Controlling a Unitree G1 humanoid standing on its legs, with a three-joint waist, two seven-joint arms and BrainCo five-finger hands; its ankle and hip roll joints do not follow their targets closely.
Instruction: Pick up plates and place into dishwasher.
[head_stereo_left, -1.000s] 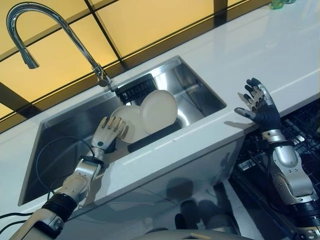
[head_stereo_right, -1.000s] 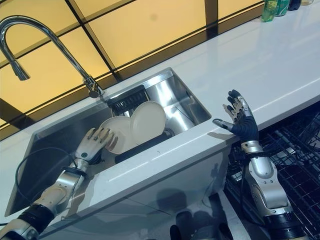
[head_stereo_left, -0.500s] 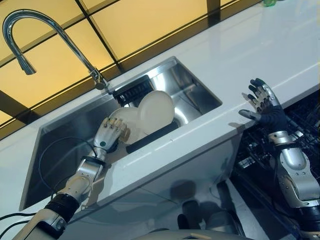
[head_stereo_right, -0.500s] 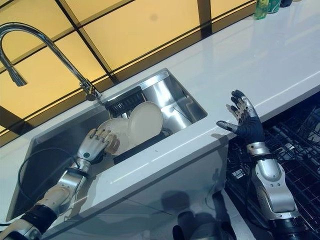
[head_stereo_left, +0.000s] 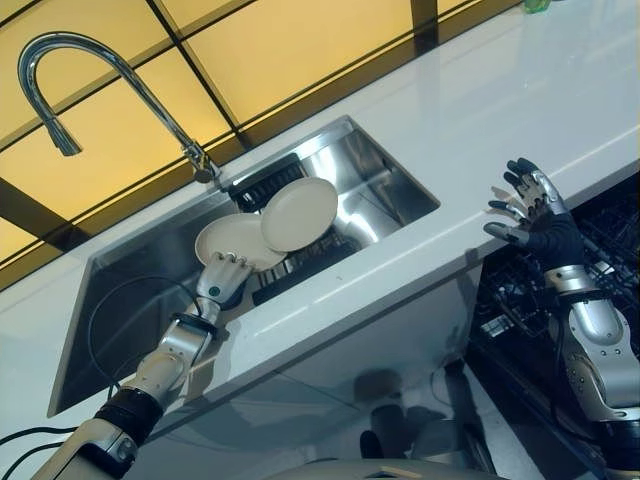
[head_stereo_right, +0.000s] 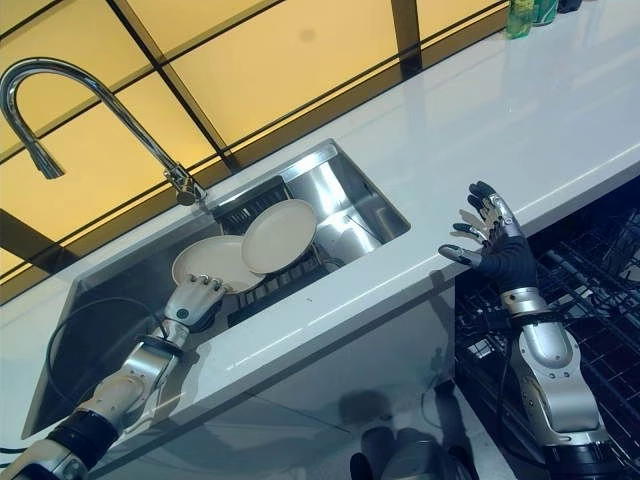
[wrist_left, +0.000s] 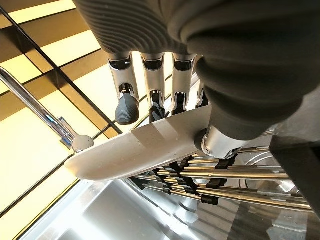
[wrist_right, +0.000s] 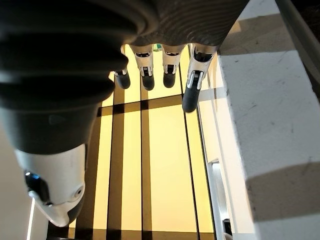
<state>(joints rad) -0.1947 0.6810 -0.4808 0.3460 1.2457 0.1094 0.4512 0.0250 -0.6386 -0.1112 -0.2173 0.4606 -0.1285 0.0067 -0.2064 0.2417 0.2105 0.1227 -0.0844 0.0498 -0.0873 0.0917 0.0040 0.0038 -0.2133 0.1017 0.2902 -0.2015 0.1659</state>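
The left hand (head_stereo_left: 222, 278) is reaching into the stainless steel sink (head_stereo_left: 130, 285) and pinching the near edge of a cream plate (head_stereo_left: 232, 241): in the left wrist view the fingers (wrist_left: 128, 102) are lying over the plate's upper face while the thumb (wrist_left: 235, 120) is pressing from below. That plate is tilting up just above the dark wire dish rack (head_stereo_left: 300, 270) at the sink's middle. A second cream plate (head_stereo_left: 299, 214) is leaning in the rack just beside the held one, overlapping its far edge, toward the sink's right end. The curved chrome faucet (head_stereo_left: 95, 80) is rising behind the sink's far rim.

The right hand (head_stereo_left: 530, 215) is hovering to the right of the sink, over the front edge of the white countertop (head_stereo_left: 520, 90), with its fingers (wrist_right: 192, 90) spread straight and holding nothing. Below it, right of the sink cabinet, the dishwasher's black wire rack (head_stereo_right: 590, 290) is sitting pulled out. A green bottle (head_stereo_right: 520, 18) is standing on the countertop far right of the sink; its print is too small to read.
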